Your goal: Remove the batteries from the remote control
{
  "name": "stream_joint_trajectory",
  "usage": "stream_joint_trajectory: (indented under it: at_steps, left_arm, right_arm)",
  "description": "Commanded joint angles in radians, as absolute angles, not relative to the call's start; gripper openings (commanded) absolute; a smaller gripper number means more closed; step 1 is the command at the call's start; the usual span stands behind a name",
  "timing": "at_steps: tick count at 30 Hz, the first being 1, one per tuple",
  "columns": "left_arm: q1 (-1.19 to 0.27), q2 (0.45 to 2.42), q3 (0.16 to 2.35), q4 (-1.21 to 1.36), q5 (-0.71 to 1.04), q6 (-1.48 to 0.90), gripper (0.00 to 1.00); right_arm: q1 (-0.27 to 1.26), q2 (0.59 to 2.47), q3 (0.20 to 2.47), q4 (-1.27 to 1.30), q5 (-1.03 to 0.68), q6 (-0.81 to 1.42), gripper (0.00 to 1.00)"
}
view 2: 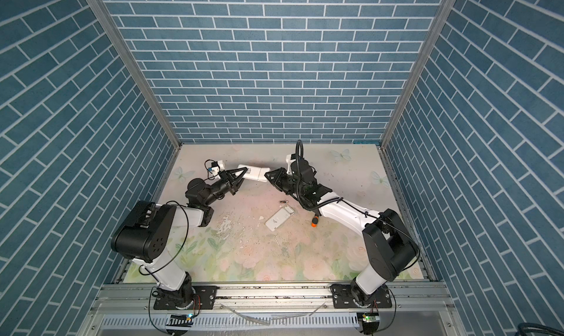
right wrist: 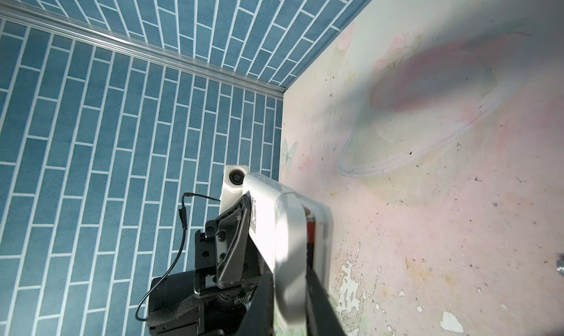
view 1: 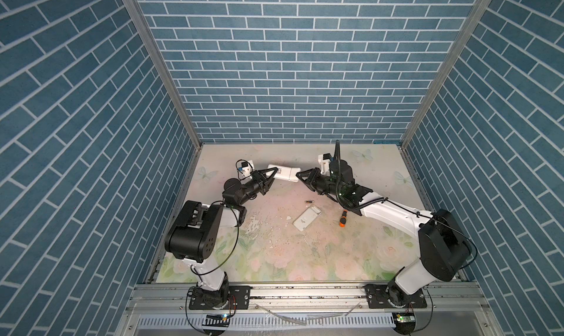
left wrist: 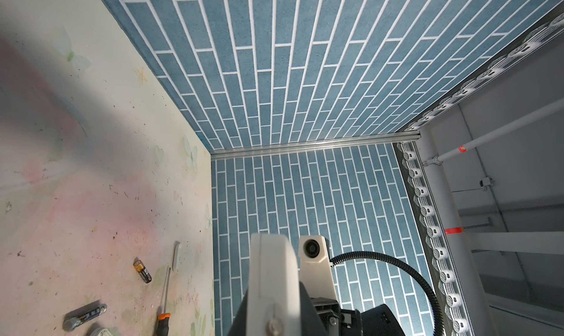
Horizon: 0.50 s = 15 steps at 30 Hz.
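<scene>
My left claw (view 1: 273,176) is clamped tight on one end of the remote control (view 1: 285,172). My right claw (view 1: 299,177) is part open around the opposite end. The white body hangs between the two, lifted off the table (view 1: 274,252) near the back wall, and in both top views it sits roughly level across the gap between my wrists.

From my right wrist, the remote control (right wrist: 274,227) runs away from the camera between my two dark fingers (right wrist: 320,301). A long slot stands open along it. A dark red strip (right wrist: 310,230) shows inside the slot, and I cannot tell whether that is a battery. From my left wrist I see only the plain white side of the body (left wrist: 273,276), with the other wrist's camera housing (left wrist: 312,250) just past it.

Below and in front of the held remote control, one battery (view 1: 309,202) lies on its side on the table, towards the middle. Near it, closer to the front, a white cover (view 1: 307,217) lies flat and askew. To the right of the cover lies a screwdriver (view 1: 343,218) with an orange and black handle, close by my right forearm.

In the left wrist view that battery (left wrist: 142,271) is black with a gold end, just beside the screwdriver's thin shaft (left wrist: 167,285). A second cylinder (left wrist: 85,314) shows there too, blurred, grey and dark with yellow print. It looks like another battery, but I cannot tell whether it rests on the table
</scene>
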State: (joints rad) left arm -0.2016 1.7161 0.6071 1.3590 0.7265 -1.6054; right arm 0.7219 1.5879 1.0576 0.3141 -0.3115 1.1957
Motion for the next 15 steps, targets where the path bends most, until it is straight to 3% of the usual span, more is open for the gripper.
stream_joint_trajectory:
  at_steps: [1, 5, 15]
  left_arm:
    - [-0.210, 1.695, 0.613, 1.407, 0.745, -1.598, 0.00]
    - [-0.213, 1.691, 0.609, 1.407, 0.745, -1.599, 0.00]
    - [-0.213, 1.686, 0.612, 1.407, 0.741, -1.600, 0.00]
  right_arm:
    - [0.730, 1.611, 1.116, 0.305, -0.328, 1.172, 0.21]
    - [0.730, 1.620, 1.122, 0.307, -0.331, 1.172, 0.21]
    - [0.730, 1.626, 1.126, 0.305, -0.332, 1.170, 0.10]
